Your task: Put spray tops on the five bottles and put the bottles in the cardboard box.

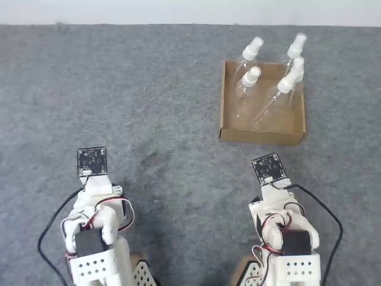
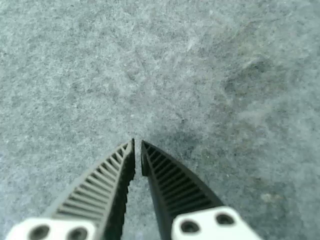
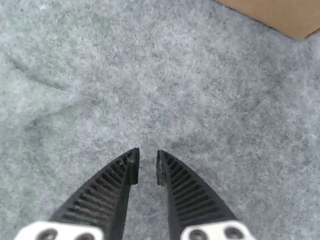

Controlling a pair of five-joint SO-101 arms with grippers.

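The cardboard box [image 1: 262,134] stands at the far right of the grey mat, and its corner [image 3: 275,15] shows in the right wrist view. Inside it stand several clear bottles [image 1: 241,95], each with a white spray top [image 1: 252,48]; they lean against one another. My left gripper [image 2: 137,145] is shut with nothing in it, low over bare mat at the near left. My right gripper [image 3: 148,152] is shut and holds nothing, its fingertips almost together, over the mat a short way in front of the box. Both arms [image 1: 95,226] [image 1: 283,226] are folded back near the front edge.
Grey felt mat [image 1: 149,107] covers the table. A white strip runs along the far edge [image 1: 178,12]. Black cables [image 1: 324,211] loop beside each arm base.
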